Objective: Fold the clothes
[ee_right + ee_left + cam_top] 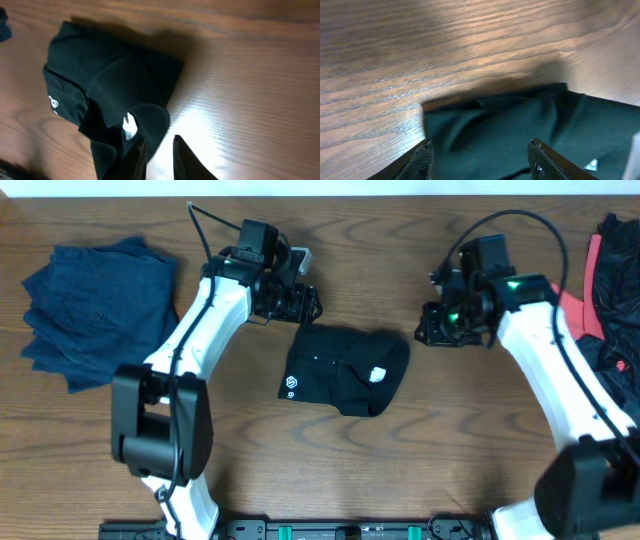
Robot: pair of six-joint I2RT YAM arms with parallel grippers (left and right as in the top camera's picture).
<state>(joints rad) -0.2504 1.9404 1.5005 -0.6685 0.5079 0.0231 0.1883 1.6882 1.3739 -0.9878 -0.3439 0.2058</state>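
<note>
Here we see a black garment lying near the middle of the wooden tabletop, loosely bunched and not yet folded. Its fabric is thin and limp, with soft creases. A small white round logo sits at its lower left corner, and a small white tag shows near a rounded flap on its right side. In the right wrist view the same garment shows the logo and the tag as well. The left pincer hangs just at the upper edge of the garment, its fingers spread wide over the cloth and gripping nothing. The right pincer stands to the right of the garment and apart from it. Its fingers are parted only by a narrow gap and hold nothing. At the right edge of the tabletop lies a heap of black clothes with a coral-red piece among them. At the left lies a dark blue pile.
</note>
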